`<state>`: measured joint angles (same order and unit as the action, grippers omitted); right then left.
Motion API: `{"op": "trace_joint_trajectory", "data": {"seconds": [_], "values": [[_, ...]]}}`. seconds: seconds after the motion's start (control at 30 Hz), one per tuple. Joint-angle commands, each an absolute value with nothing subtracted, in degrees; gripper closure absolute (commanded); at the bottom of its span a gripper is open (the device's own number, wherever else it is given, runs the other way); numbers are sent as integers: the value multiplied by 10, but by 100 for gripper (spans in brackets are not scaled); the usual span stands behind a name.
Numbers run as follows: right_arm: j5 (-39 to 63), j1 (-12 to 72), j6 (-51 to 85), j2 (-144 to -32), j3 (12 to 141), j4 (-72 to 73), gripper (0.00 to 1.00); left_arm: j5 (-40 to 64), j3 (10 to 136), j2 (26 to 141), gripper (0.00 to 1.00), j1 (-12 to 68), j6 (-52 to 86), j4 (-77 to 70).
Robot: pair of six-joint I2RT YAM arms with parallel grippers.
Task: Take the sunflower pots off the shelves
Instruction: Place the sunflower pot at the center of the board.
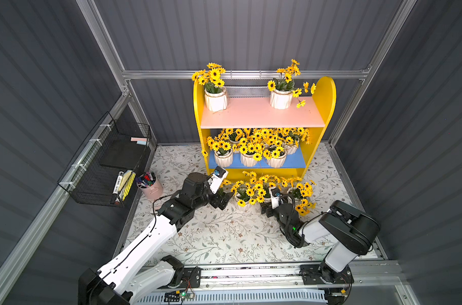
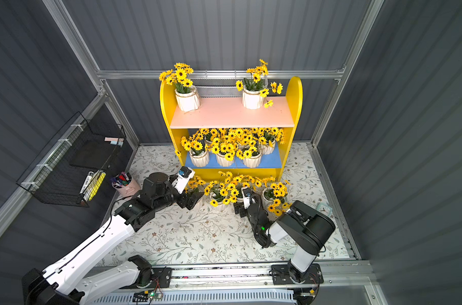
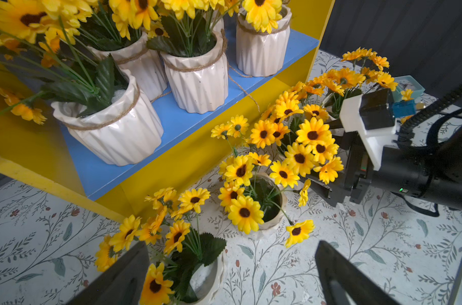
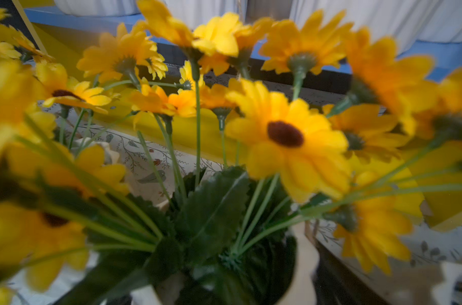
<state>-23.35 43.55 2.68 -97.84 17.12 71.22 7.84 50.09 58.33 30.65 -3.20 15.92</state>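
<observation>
Left fingers point(image 3: 343, 274): standing wide apart, straddling a small white ribbed pot of yellow artificial sunflowers point(image 3: 211, 276) that is resting on the floral-print worktop point(image 3: 356, 237); they are gripping nothing.
Right fingers point(image 3: 325, 194): also standing wide, poking into the blooms of another pot point(image 4: 304, 258) on the worktop; no squeeze is showing.
On the shelves: two pots point(image 1: 215, 100) are sitting on the pink upper board point(image 1: 261, 116) of the yellow round-topped shelves point(image 1: 327, 100). A crowded cluster is filling the blue lower board point(image 1: 296, 158).
Risk: blooms on the blue board are interlocking, so lifting one pot could drag a neighbour over. Loose twine point(image 3: 244, 91) is trailing off the board's edge and could snag.
Surfaces: the glossy pleated ceramic is looking slippery, and the thin green stems are splaying outward.
</observation>
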Motion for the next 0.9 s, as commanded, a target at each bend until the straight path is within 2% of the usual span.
{"op": "trace_joint_trajectory", "data": {"seconds": [0.0,0.13,0.17,0.2,0.27,0.33,0.47,0.67,0.8,0.87], "values": [[-239,434,12,-1017,185,809,100,74,492,578,1,308,-44,147],[-249,435,17,-1043,182,810,99,73,491,578,1,308,-47,147],[-247,436,14,-1048,183,810,83,73,492,578,1,307,-46,146],[-238,435,9,-1051,183,810,73,74,492,578,0,308,-46,146],[-231,436,15,-1056,184,806,39,76,492,580,1,308,-46,147],[-232,437,26,-1059,184,794,29,76,492,581,1,307,-47,149],[-243,441,39,-1054,180,777,1,75,493,581,1,308,-47,150],[-264,447,60,-999,183,688,1,78,496,584,1,307,-49,155],[-266,447,104,-905,195,494,1,77,496,584,1,308,-52,157],[-257,447,137,-839,216,341,1,77,496,584,1,307,-54,157]]}}
